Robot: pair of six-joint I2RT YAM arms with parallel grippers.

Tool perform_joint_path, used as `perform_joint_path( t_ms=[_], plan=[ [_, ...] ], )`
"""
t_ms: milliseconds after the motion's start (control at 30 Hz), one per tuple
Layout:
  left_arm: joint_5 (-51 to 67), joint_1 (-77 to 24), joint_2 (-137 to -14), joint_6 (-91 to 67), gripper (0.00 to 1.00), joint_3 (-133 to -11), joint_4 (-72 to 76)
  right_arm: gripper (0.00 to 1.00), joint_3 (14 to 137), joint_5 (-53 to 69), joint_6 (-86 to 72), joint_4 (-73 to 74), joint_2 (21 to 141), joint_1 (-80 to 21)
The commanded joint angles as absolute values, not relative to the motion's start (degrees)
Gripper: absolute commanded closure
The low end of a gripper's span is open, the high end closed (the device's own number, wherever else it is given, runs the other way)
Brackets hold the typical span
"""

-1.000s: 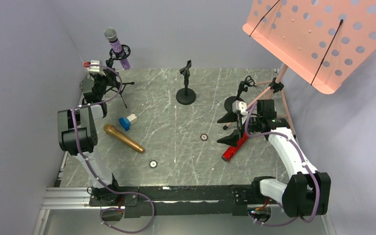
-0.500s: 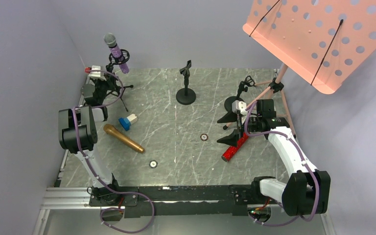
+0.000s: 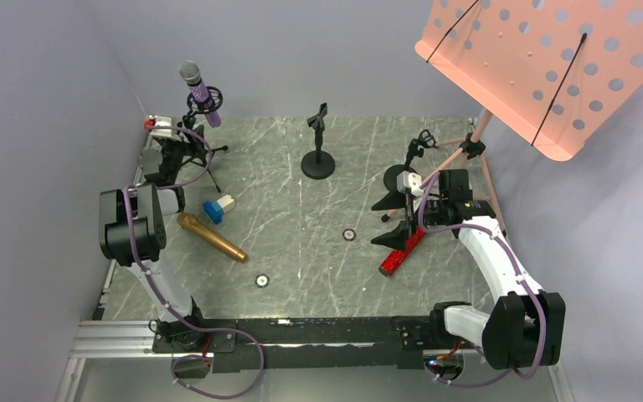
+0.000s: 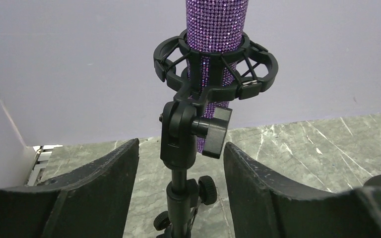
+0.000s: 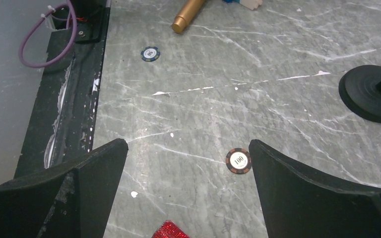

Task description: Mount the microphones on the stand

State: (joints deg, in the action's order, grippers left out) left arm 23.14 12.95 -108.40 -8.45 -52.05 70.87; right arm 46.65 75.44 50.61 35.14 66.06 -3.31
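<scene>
Purple microphone [image 4: 217, 20] sits in the shock-mount cradle [image 4: 258, 69]. Our left gripper [image 4: 181, 146] has its jaws apart either side of the post [image 4: 178, 196], seemingly clear of it. Our right gripper [image 5: 188, 146] hangs spread wide over the red microphone [image 3: 402, 251] lying on the table [image 3: 301, 243]; next we need a square grip there.

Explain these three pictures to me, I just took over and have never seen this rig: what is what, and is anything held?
Two robot arms are bolted at the near edge of the table. The overhead picture shows both from behind; the other two come from a camera on each wrist, its own black fingers at the bottom. The left gripper stands open around a tripod stand carrying the purple microphone, not gripping it. The right gripper is open and empty above the red microphone. The gold microphone lies on the table, and a round-base stand stands empty.
</scene>
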Motion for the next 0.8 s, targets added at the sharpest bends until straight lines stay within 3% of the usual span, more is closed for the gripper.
perform_joint_path(
  t_ms=[0,367,767],
  plan=[
    [24.5,13.1,-103.9,-8.3,0.30,-50.0,75.1,0.01,48.9,76.7,52.6,35.1,65.6,-3.3],
    [23.2,13.7,-93.0,-2.7,0.05,-39.4,68.9,0.01,49.0,76.1,53.5,35.9,64.5,-3.2],
    [12.6,13.9,-70.5,-13.4,0.01,-34.0,44.3,0.01,49.2,72.2,58.3,39.2,63.2,-3.1]
  ],
)
